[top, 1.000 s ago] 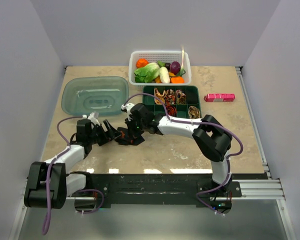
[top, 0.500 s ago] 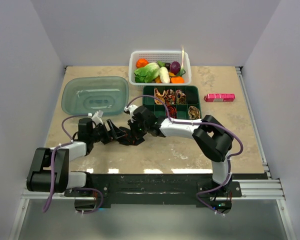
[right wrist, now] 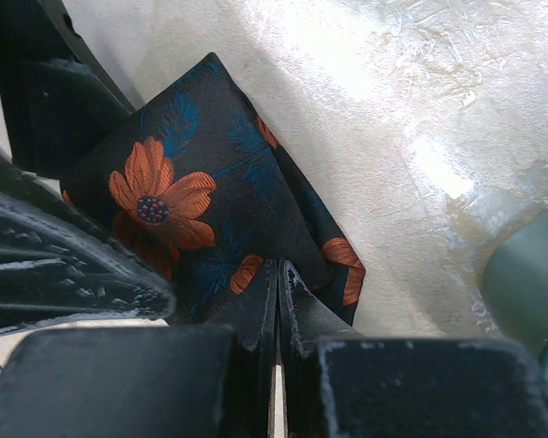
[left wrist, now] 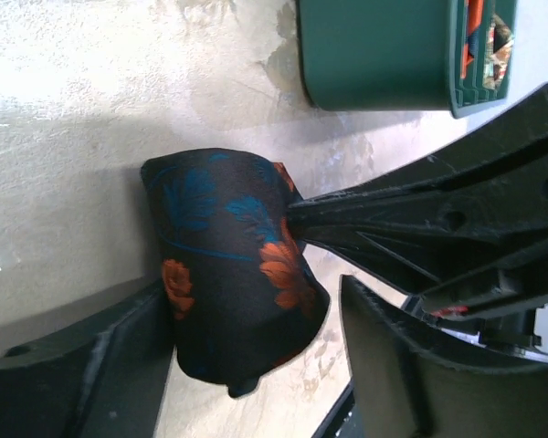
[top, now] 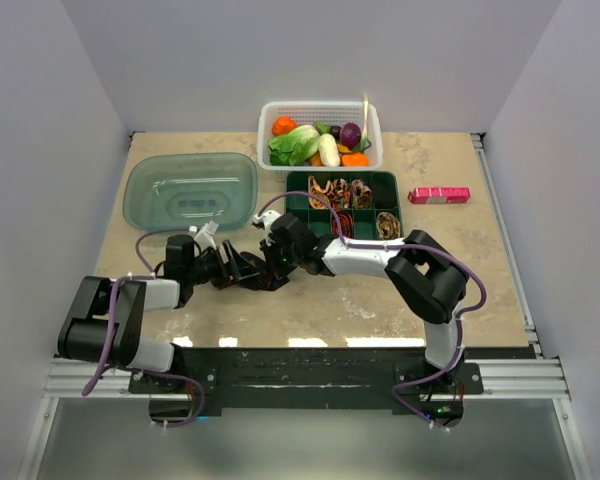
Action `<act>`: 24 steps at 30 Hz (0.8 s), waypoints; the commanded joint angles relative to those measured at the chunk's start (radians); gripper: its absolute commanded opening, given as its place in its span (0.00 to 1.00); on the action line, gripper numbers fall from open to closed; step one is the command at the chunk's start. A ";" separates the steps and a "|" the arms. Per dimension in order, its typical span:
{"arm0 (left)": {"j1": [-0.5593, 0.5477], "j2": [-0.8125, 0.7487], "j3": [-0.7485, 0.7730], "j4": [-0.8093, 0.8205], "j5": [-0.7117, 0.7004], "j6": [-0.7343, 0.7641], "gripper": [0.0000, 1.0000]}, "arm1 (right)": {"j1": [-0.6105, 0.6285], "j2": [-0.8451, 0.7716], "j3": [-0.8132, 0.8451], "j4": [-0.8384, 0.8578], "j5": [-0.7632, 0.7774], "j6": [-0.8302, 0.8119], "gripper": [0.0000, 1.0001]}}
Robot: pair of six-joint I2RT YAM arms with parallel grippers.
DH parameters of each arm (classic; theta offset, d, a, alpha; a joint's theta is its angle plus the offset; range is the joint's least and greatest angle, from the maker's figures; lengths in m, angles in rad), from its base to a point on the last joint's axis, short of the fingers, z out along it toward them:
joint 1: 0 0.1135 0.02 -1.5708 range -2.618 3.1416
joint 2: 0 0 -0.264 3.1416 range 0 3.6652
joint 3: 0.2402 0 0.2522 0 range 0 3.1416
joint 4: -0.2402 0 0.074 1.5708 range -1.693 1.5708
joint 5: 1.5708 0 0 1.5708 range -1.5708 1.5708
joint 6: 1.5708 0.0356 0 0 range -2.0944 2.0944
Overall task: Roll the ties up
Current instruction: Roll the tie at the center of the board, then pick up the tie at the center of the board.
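Note:
A black tie (left wrist: 224,274) with orange flowers and blue leaves lies bunched in a loose roll on the table; it also shows in the right wrist view (right wrist: 192,182) and, small, in the top view (top: 251,277). My left gripper (left wrist: 251,301) is open and straddles the roll. Its left finger touches the cloth and its right finger (left wrist: 411,365) stands apart. My right gripper (right wrist: 279,269) is shut with its tips in the tie's fold. In the top view the left gripper (top: 236,270) and right gripper (top: 265,270) meet at the tie. Several small rolled ties (top: 340,190) sit in a tray.
The green compartment tray (top: 293,200) stands just behind the grippers, also seen in the left wrist view (left wrist: 374,55). A white basket (top: 320,104) of vegetables is at the back. A clear green tub (top: 190,190) is back left. A pink box (top: 439,195) lies right.
My left gripper has moved right along the table to the tie and now straddles it. The right gripper has stayed almost in place on the tie.

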 commanded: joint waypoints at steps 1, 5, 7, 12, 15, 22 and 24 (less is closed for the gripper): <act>-0.048 0.064 -0.017 -0.044 -0.048 -0.032 0.69 | 0.002 -0.023 -0.029 -0.043 0.016 0.003 0.00; -0.053 0.049 -0.034 0.008 -0.068 -0.055 0.57 | 0.002 -0.034 -0.026 -0.045 0.017 0.006 0.00; -0.053 0.037 -0.036 0.013 -0.071 -0.061 0.53 | 0.002 -0.048 -0.023 -0.049 0.016 0.007 0.00; -0.053 -0.035 -0.036 0.021 -0.075 -0.067 0.43 | -0.010 -0.098 0.003 -0.068 0.007 0.020 0.00; -0.053 -0.088 -0.045 0.034 -0.077 -0.079 0.41 | -0.036 -0.141 0.013 -0.063 -0.042 0.036 0.02; -0.051 -0.192 -0.047 0.053 -0.060 -0.099 0.37 | -0.151 -0.229 0.011 -0.039 -0.202 0.070 0.31; -0.053 -0.230 -0.039 0.033 -0.059 -0.096 0.36 | -0.172 -0.247 0.007 -0.026 -0.234 0.076 0.41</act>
